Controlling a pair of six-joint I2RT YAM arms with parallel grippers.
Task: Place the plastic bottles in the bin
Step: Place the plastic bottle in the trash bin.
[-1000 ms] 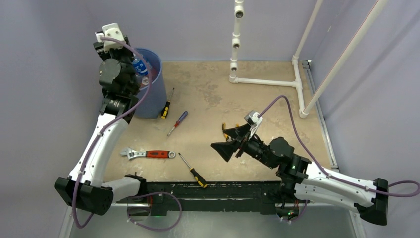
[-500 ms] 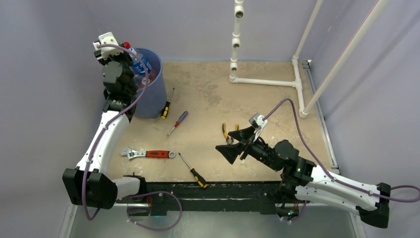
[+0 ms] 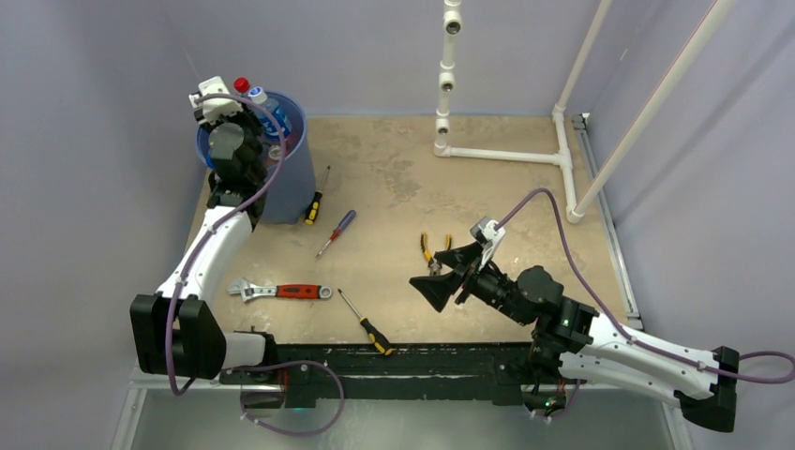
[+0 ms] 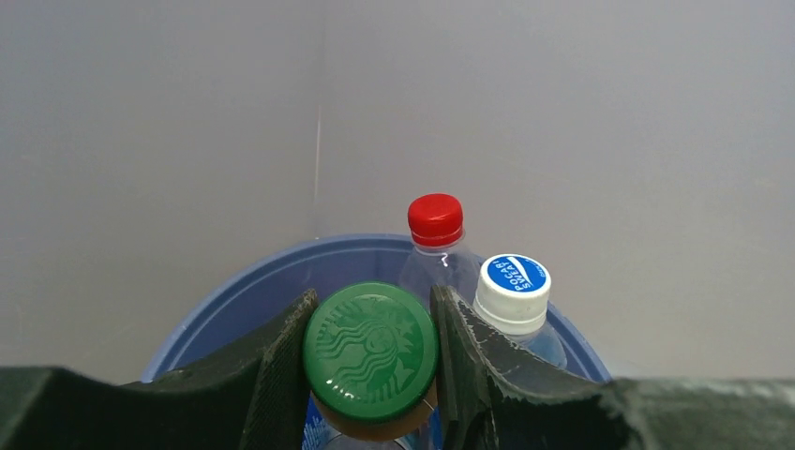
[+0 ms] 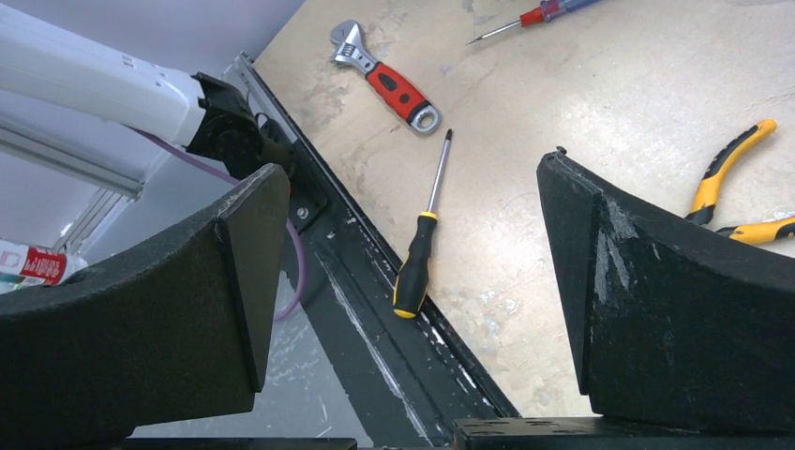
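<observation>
Blue bin, top view: the bin stands on the table at the upper left of the frame.
Left gripper, top view: the left gripper hangs over the bin's mouth; its jaws are hidden from this angle.
Bottles, top view: a red-capped bottle pokes up at the bin's far rim.
Right gripper, top view: the right gripper is at lower centre, jaws spread wide and empty, just beside the yellow pliers.
Tools, top view: a red wrench and a black-and-yellow screwdriver lie at lower left.
Left wrist view: the jaws pinch a green-lidded bottle by its lid, over the near side of the bin. The red-capped bottle and a white-capped bottle stand upright behind it, inside the bin.
Right wrist view: the jaws are wide apart with nothing between them. The screwdriver lies on the table in the gap, the wrench at the top and the pliers at the right.
</observation>
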